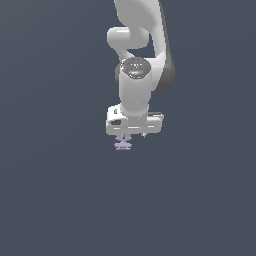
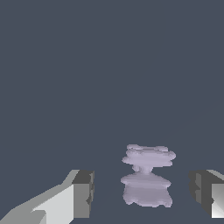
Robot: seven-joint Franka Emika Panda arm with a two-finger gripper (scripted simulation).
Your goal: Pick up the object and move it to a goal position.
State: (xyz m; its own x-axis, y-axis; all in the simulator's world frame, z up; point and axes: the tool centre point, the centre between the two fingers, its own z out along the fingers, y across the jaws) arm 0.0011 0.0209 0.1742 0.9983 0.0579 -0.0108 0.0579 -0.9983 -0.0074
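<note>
In the exterior view the white Panda arm (image 1: 142, 60) hangs down from the top of the frame against a flat, dark slate-blue ground (image 1: 50, 200), its wrist pointing straight down and its wide hand block level. Directly under that block, slightly toward the exterior view's left of its middle, sits the small pale lavender object (image 1: 122, 143), a lumpy shape with two flared tiers; only its lower part shows beneath the hand, and the gripper (image 1: 129, 136) fingers themselves are too small and hidden here to make out. In the wrist view the same lavender object (image 2: 146, 181) appears between the two dark-padded fingers (image 2: 83, 194), with clear ground showing on both sides of it, so the jaws stand spread wide and nothing is grasped. The object lies nearer the finger on the far side of the frame than the white-backed one, touching neither. Whether the object rests on the ground cannot be told with certainty.
</note>
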